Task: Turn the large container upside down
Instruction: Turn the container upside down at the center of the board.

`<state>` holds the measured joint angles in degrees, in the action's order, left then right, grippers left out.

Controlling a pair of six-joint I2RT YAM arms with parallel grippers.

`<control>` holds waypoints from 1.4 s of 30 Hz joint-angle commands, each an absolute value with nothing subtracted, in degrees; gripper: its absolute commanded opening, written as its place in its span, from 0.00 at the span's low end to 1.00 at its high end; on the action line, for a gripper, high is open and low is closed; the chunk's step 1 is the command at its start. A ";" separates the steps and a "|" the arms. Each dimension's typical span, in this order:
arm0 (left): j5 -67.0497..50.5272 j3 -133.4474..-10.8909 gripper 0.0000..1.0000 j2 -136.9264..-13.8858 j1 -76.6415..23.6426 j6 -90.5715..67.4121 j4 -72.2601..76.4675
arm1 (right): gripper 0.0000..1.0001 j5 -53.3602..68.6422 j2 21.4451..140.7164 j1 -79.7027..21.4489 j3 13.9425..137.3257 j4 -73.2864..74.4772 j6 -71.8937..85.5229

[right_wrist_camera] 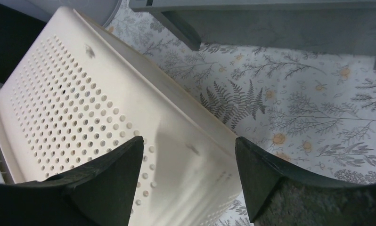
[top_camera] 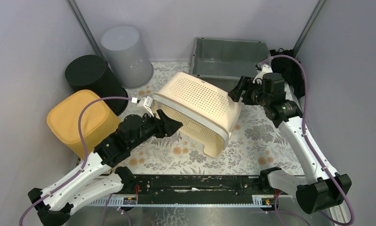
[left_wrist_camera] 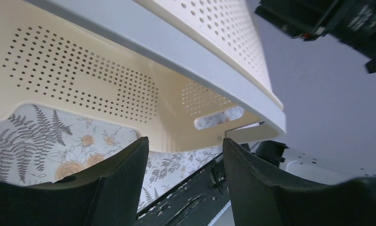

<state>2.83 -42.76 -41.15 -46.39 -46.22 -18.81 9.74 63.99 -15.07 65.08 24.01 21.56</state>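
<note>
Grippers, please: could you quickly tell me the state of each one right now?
Left gripper: open, holding nothing, just under the tilted basket.
Right gripper: open, holding nothing, close above the basket.

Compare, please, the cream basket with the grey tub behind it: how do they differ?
The cream basket is perforated; the grey tub has solid walls. The basket is tipped up, a long side facing the top camera; the tub shows its open inside. Both are rectangular with a rim.
</note>
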 commanded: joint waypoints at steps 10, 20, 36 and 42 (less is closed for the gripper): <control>1.91 -47.84 0.69 -43.51 -46.00 -47.62 -13.14 | 0.68 24.74 58.34 -14.87 55.72 16.00 24.19; 2.01 -49.19 0.70 -45.37 -46.01 -47.46 -11.83 | 0.62 33.27 50.32 -14.87 47.48 15.36 28.94; -0.38 -51.26 0.71 -51.52 -46.06 -47.72 -9.41 | 0.61 49.41 48.37 -15.90 41.24 5.48 35.07; -0.70 -51.72 0.71 -52.75 -46.08 -47.89 -9.40 | 0.60 46.48 50.11 -23.34 41.75 3.84 35.93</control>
<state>1.58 -49.04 -52.49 -46.06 -47.68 -15.18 43.48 49.41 -17.58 41.15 8.08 34.02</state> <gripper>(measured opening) 0.709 0.611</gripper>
